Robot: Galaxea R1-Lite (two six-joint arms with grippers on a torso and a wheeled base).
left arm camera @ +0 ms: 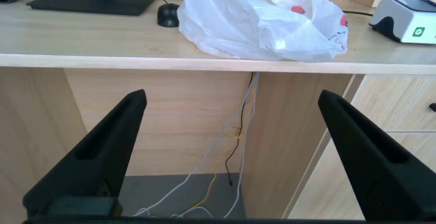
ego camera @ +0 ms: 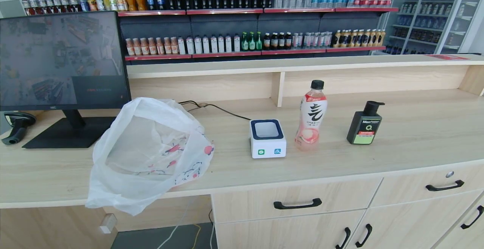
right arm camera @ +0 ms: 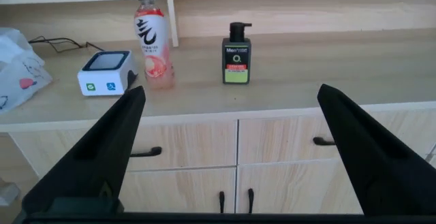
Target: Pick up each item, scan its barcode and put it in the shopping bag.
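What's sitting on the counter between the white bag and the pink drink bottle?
The small white scanner box stands between the shopping bag and the pink bottle, closer to the bottle. The head view shows it.

Ahead of the left gripper (left arm camera: 231, 96), the shopping bag (ego camera: 149, 150) lies on the worktop (ego camera: 340, 158), overhanging its front edge, with the monitor (ego camera: 62, 60) behind it to the left. Ahead of the right gripper (right arm camera: 231, 91) stand the drink bottle (ego camera: 311, 116) and, to its right, the pump bottle (ego camera: 365, 124). The barcode scanner (ego camera: 267, 138) sits between the shopping bag and the drink bottle.
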